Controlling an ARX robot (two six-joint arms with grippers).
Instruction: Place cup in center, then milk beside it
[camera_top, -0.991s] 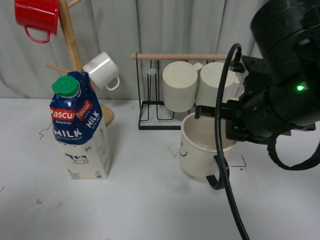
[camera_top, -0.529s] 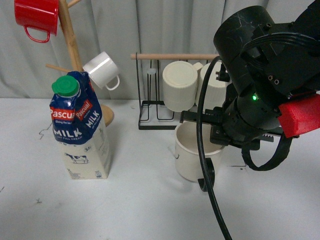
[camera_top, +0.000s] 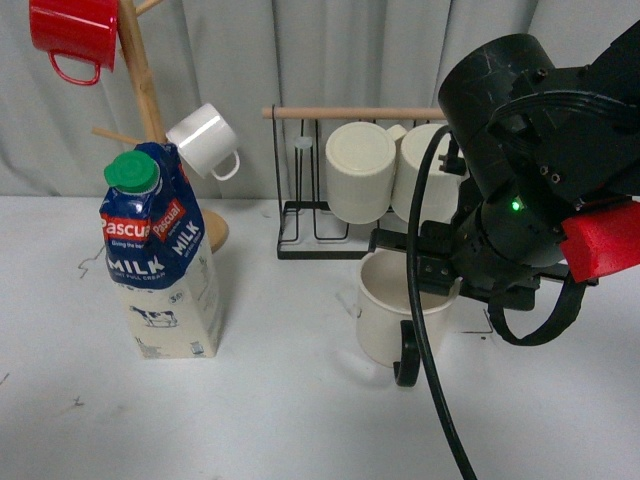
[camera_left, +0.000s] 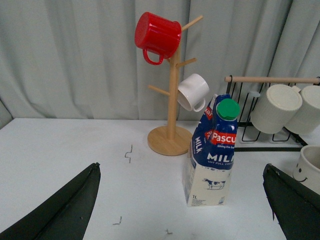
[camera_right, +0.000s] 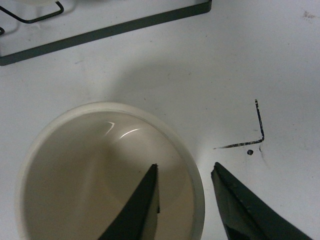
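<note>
The cup (camera_top: 392, 312), a wide cream mug with a dark loop handle (camera_top: 406, 358), stands upright on the white table, right of centre. My right gripper (camera_right: 185, 167) is open right over it. One finger (camera_right: 136, 207) is inside the cup (camera_right: 100, 175) and the other (camera_right: 245, 205) is outside its rim. The right arm (camera_top: 520, 190) hides the cup's far side. The milk (camera_top: 160, 255) stands upright at the left. In the left wrist view the milk (camera_left: 212, 152) stands between the wide-open fingers of my left gripper (camera_left: 181, 166), well ahead of them. The cup's smiley face (camera_left: 300, 172) shows at the edge.
A wooden mug tree (camera_top: 140, 70) with a red mug (camera_top: 72, 35) and a small white mug (camera_top: 205, 140) stands behind the milk. A black wire rack (camera_top: 310, 235) with ribbed cream mugs (camera_top: 360, 170) stands behind the cup. A black corner mark (camera_right: 259, 132) lies beside the cup.
The cup has shifted a little to the left and gone from tilted to upright on the table. The right arm has turned above it, bringing a red pad into view. The milk has not moved.
</note>
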